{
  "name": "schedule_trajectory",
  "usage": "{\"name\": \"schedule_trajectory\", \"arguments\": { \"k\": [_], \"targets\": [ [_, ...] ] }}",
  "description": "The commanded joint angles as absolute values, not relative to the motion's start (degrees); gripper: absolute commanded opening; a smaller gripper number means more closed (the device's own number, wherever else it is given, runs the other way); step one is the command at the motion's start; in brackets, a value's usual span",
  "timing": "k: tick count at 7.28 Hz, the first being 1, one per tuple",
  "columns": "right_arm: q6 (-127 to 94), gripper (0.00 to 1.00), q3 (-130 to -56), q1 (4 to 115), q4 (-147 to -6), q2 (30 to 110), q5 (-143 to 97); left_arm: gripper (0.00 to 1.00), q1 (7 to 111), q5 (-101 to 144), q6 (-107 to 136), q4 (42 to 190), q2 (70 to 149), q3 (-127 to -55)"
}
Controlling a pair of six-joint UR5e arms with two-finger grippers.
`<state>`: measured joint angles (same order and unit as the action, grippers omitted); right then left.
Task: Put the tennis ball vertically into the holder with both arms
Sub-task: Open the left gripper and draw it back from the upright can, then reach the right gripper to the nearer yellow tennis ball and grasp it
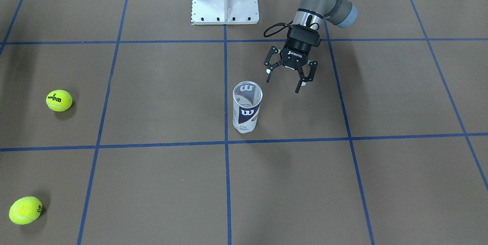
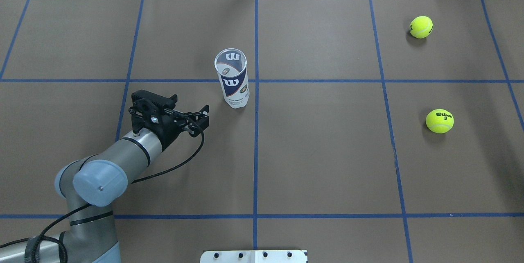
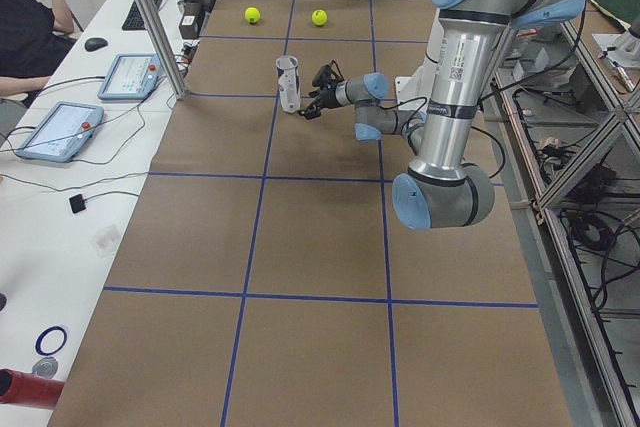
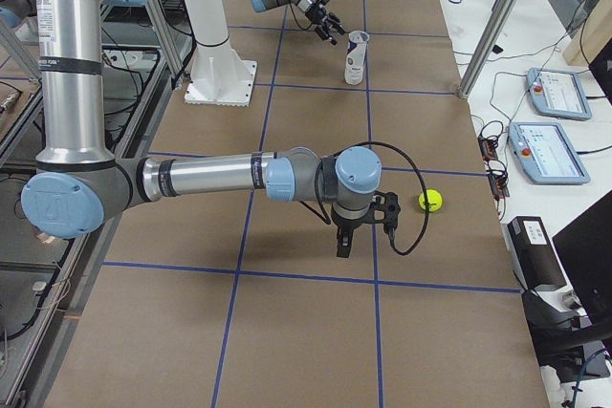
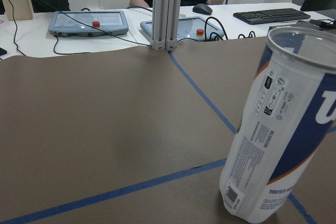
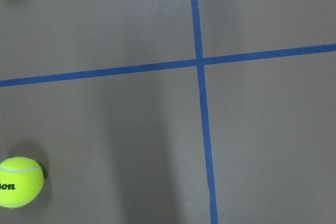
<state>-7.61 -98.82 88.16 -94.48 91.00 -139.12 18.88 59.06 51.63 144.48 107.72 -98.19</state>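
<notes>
Jaws spread and empty, the left gripper (image 1: 284, 84) hung beside the upright holder (image 1: 247, 111) at the middle of the worktop (image 1: 152, 184), likely to steady it; the right gripper (image 4: 363, 236) was open too.

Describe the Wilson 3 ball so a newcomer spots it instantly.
On the brown table with blue tape lines, look to the robot's right of the clear can. Two yellow tennis balls lie there: the nearer ball, on the robot's side, has black "Wilson 3" facing up; the farther ball shows print only at its edge.
</notes>
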Motion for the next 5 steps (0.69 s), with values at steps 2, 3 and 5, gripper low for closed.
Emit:
{"name": "schedule_trajectory", "arguments": {
  "k": [2,3,5],
  "targets": [
    [-17.2,0.99,-100.1,81.2,-92.9,88.8,-139.0,0.98,18.3,58.4,51.8,144.5,109.6,-96.6],
    [-20.4,0.99,-100.8,78.9,-90.0,88.9,-139.3,0.98,18.2,58.4,51.8,144.5,109.6,-96.6],
    [-35.0,0.99,-101.9,70.6,-80.3,88.6,-137.3,0.98,18.2,58.4,51.7,144.4,109.7,-96.5]
  ]
}}
